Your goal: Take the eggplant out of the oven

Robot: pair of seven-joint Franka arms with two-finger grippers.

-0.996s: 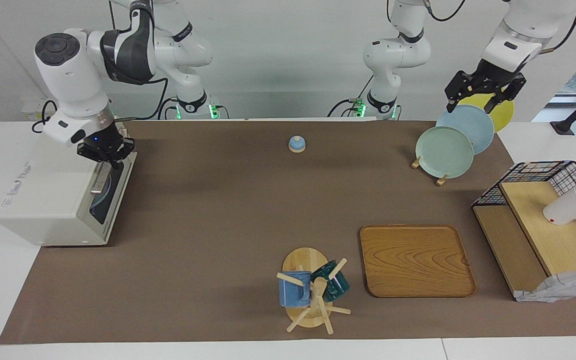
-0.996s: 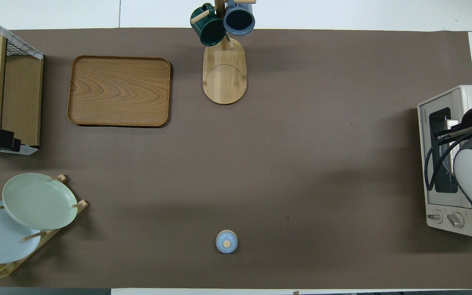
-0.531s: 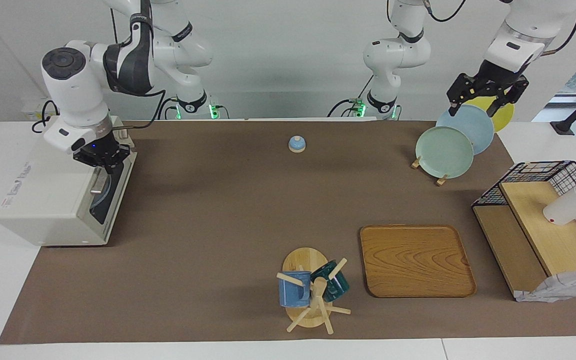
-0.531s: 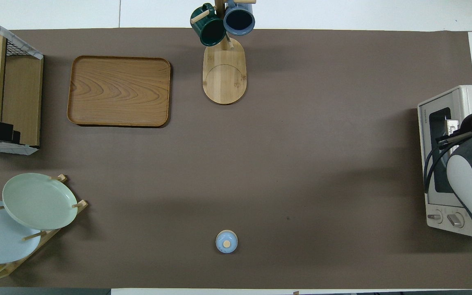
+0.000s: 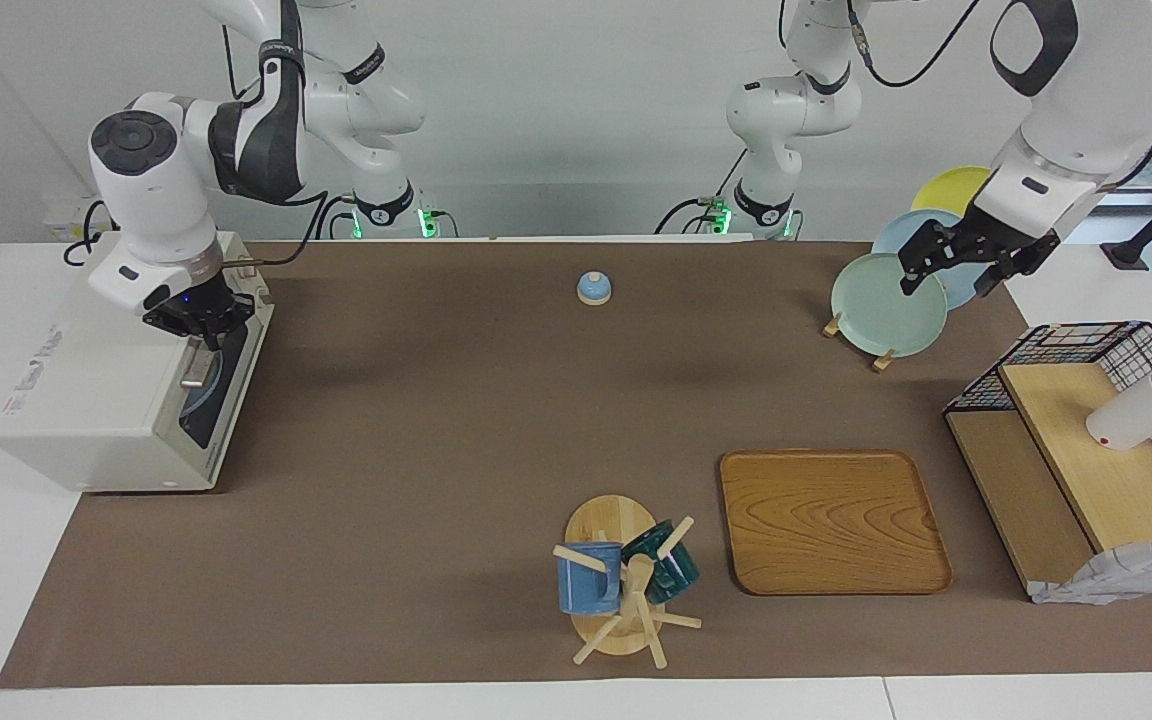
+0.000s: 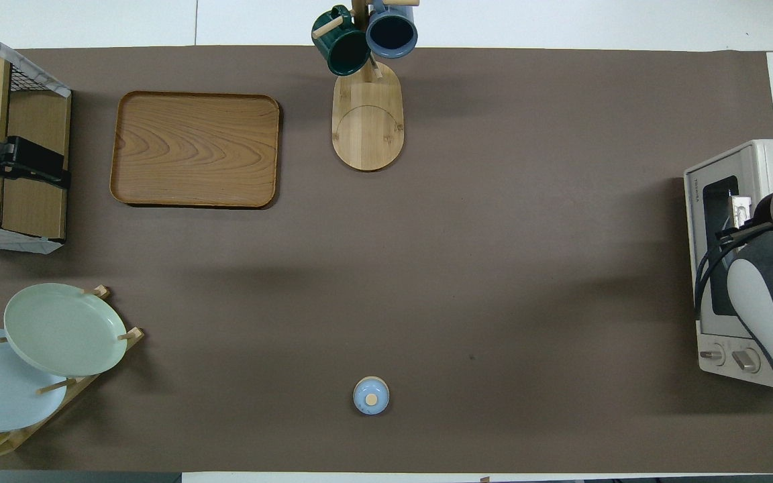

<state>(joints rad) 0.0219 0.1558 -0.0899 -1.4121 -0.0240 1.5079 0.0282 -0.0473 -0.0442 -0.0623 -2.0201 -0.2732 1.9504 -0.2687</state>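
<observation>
Left arm has swung off its spot above the plates point(image 5: 886, 305) and its end effector point(image 5: 966, 270) now hangs lower, spread wide and holding nothing. From above it sits over the edge of the wire shelf point(image 5: 1086, 470). I reckon it's moving in toward the tray. The right end effector point(image 5: 198, 318) has crept a little along the oven's top front edge since a second ago.

Biggest first: the worktop point(image 5: 416, 420) is mostly bare brown mat through the middle. The oven point(image 5: 86, 400) sits at the right arm's end, door point(image 5: 206, 405) shut and facing that bare middle. That makes sense, since a drop-down door needs room to swing flat, and nothing is in front of it. The tray point(image 5: 831, 520) and mug tree point(image 5: 626, 590) are well apart from it, toward the left arm's end.

The right end effector is down at the handle point(image 5: 198, 365), at the end nearer the robots. I can't tell if it's clamped on the bar or just touching it. My guess is the door pull is the step in hand.

No eggplant in sight. Presumably it's inside the oven, but I can't make it out through the glass. The tight spot is the oven's top edge, right under the wrist. Toward the mat there's loads of room.
</observation>
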